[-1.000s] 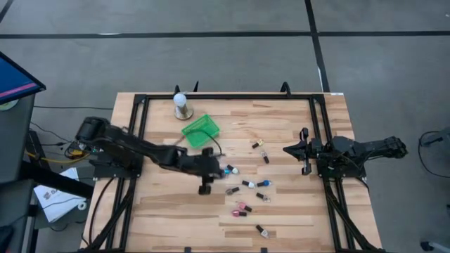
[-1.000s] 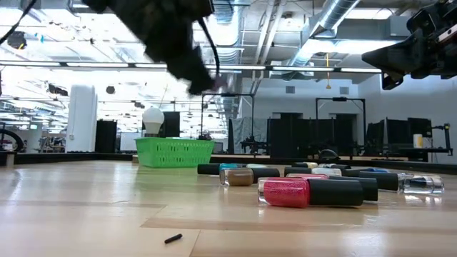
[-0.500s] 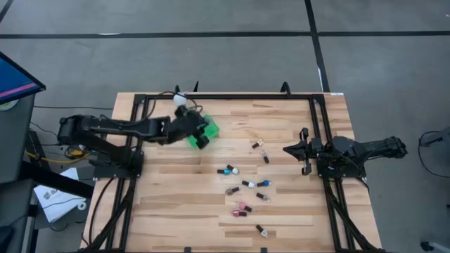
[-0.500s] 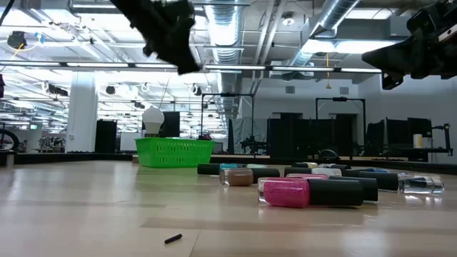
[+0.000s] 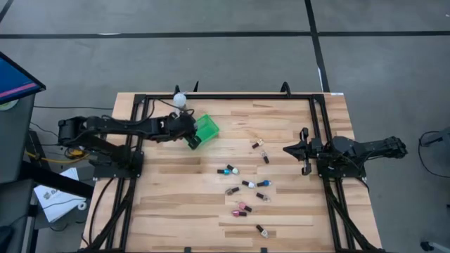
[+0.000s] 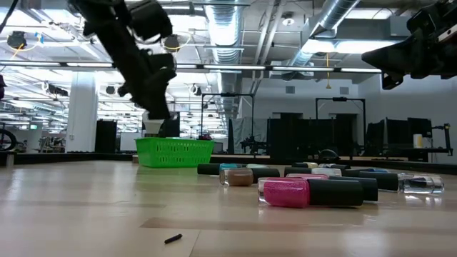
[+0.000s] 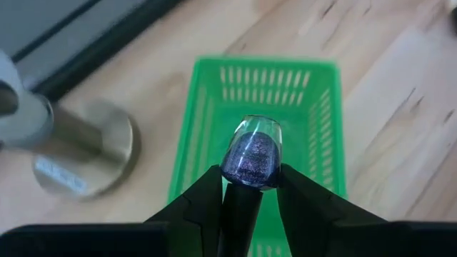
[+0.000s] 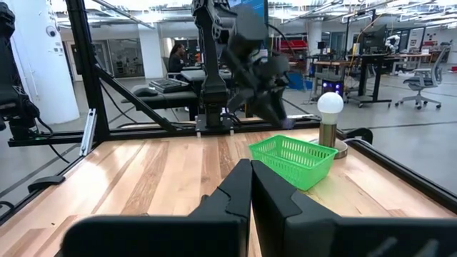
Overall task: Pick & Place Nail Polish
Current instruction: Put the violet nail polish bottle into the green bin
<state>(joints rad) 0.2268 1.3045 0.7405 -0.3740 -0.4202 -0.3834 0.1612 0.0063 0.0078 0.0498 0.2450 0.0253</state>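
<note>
My left gripper (image 5: 191,138) hangs over the left part of the green mesh basket (image 5: 206,126), shut on a nail polish bottle (image 7: 253,151) with a purple glitter body and a dark cap. In the low view it (image 6: 158,114) is just above the basket (image 6: 175,152). Several more nail polish bottles (image 5: 243,184) lie on their sides mid-table, also in the low view (image 6: 308,191). My right gripper (image 5: 287,149) waits shut at the table's right side, raised off the table (image 8: 251,178). My left gripper pinches the bottle between its two fingers (image 7: 206,203), which close on the dark cap (image 7: 240,207). The bottle lies along the fingers, and its glass body (image 7: 255,146) sticks out past the fingertips. It is lifted clear, over the basket's inside.
A white ball on a round metal base (image 5: 180,100) stands just beyond the basket at the far left, close to my left gripper; its base shows in the left wrist view (image 7: 78,153). A black frame rail (image 5: 225,96) runs along the table's far edge.
My left gripper has risen from the bottles at mid-table and gone toward the far left, to the basket, carrying the bottle. It has then come down closer to the basket's rim. My right arm has kept still.
</note>
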